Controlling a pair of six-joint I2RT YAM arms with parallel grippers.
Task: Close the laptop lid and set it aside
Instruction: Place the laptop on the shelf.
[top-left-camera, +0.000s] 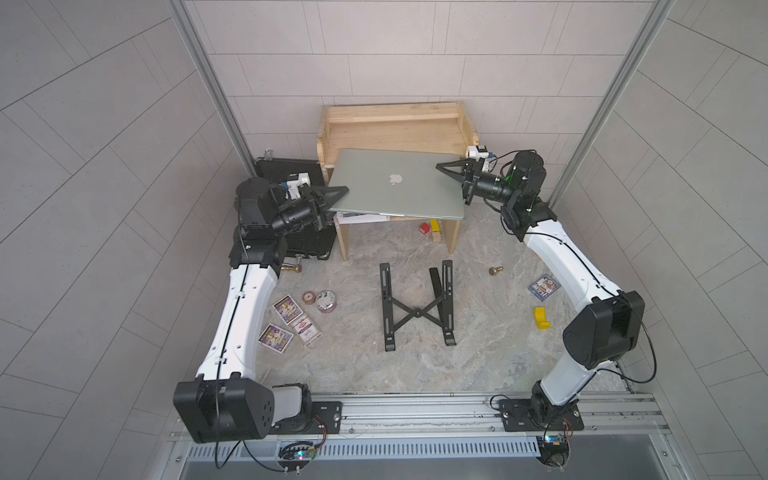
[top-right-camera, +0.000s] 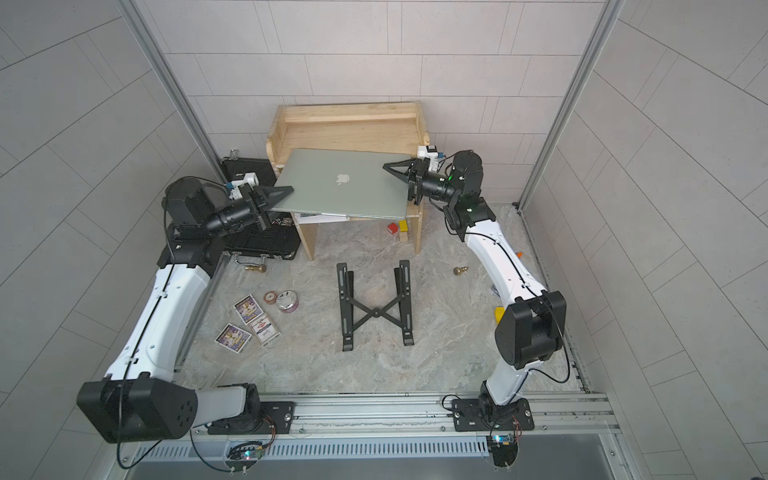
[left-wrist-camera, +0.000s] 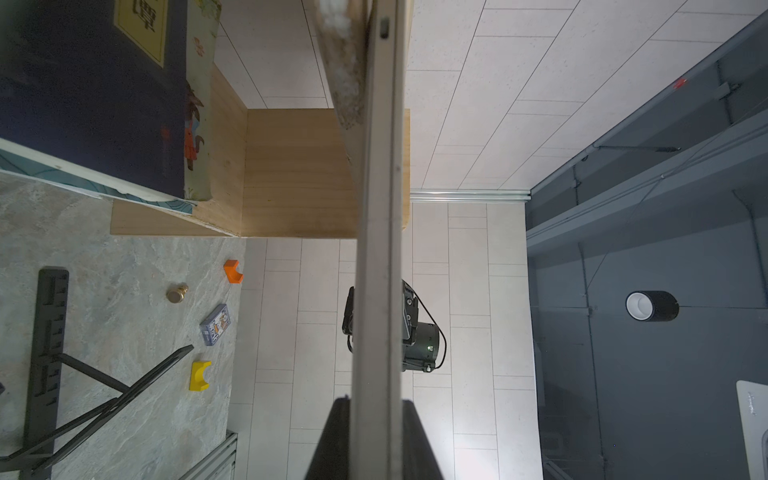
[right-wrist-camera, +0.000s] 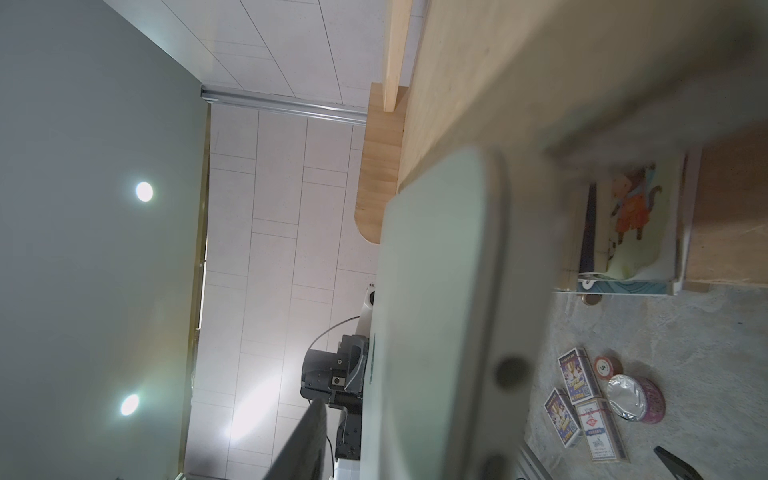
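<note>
Up front on the stone table (top-left-camera: 478, 357): a black stand (top-left-camera: 415, 311) lying flat, with no laptop on it. A bit farther back comes the left gripper (top-left-camera: 343, 193). Squeezes tight on the left edge of the laptop (top-left-camera: 399, 195), one finger over and one under, plain to see in the left wrist view. Then the laptop itself. Sits over the front of the little wooden desk (top-left-camera: 390, 120) and sticks out past it toward the stand. Hard to tell if lifted or resting there. Shows the lid (top-left-camera: 374, 170) flat down with the apple mark up, so looks done with the closing part. Farther back, the right gripper (top-left-camera: 441, 168). Points its tip at the far right corner of the laptop, but is open, not pinching. Left to do, most likely: push the laptop farther back onto the desk and leave it there.
</note>
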